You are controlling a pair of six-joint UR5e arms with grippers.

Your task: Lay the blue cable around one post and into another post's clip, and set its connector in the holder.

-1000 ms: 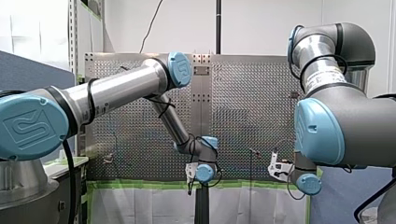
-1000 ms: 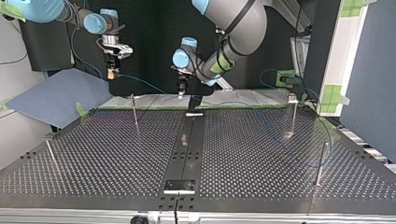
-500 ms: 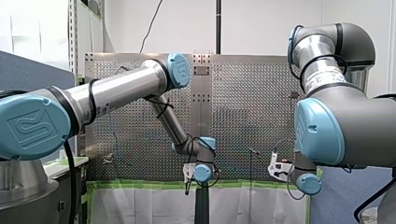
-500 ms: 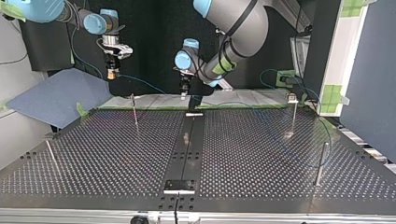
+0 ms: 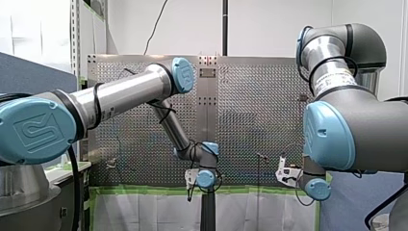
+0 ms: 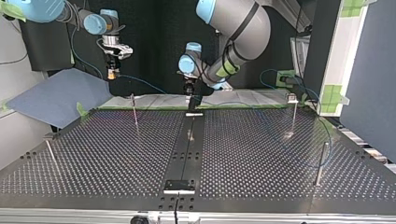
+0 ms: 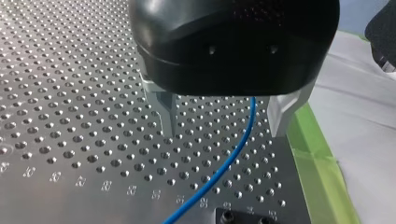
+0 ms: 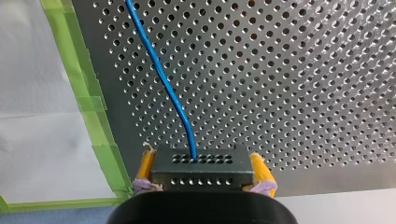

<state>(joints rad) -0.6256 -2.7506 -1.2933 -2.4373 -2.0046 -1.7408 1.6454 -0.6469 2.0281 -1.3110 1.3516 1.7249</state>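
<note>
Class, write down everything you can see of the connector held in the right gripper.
The connector is a dark, boxy block, its two visible faces each showing rows of small holes. The blue cable enters the middle of its far face. It sits level, clamped at both ends between my right gripper's yellow pads, with the perforated table ahead of it.

Four posts (image 6: 135,112), one cable (image 8: 173,93), one connector (image 8: 202,170)

The perforated metal desk (image 6: 107,158) has a dark strip (image 6: 187,149) running down its middle. Four thin posts (image 6: 135,114) stand upright on it, well apart. Green tape (image 7: 317,177) runs along one edge.
</note>
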